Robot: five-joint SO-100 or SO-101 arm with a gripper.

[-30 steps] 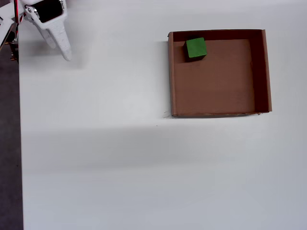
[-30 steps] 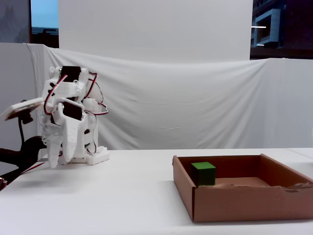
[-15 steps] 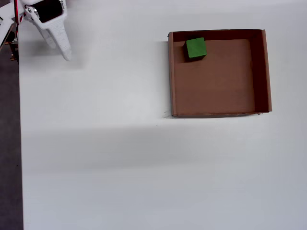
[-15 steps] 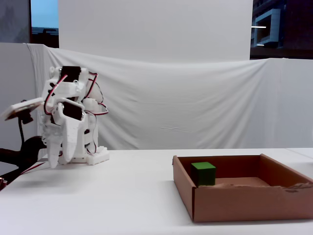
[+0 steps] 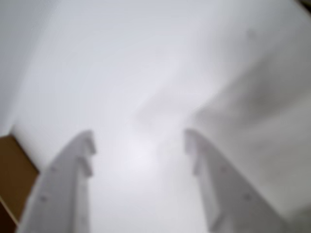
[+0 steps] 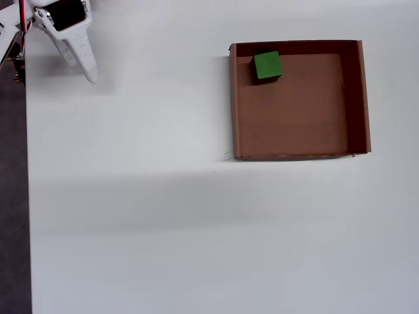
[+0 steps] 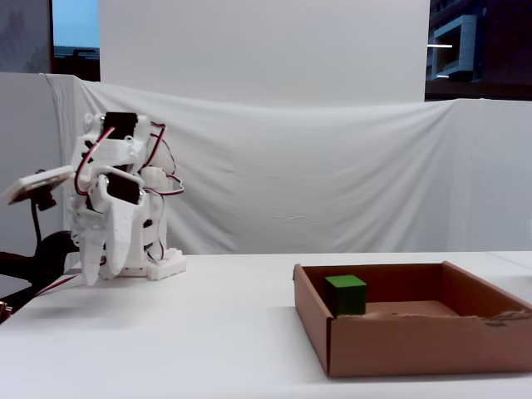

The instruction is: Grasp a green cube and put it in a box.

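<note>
White cloth backs the table; the green cube [image 6: 267, 65] already sits in the box [image 6: 353, 98] (top-left corner in the overhead view). Well apart, the gripper [image 5: 138, 145] hangs spread and empty, so nothing seems left to do.

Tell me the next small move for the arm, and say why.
Probably none beyond staying parked. The green cube already rests on the floor of the box, in its top-left corner in the overhead view. The claw is open and holds nothing, far from the box over the bare table.
</note>
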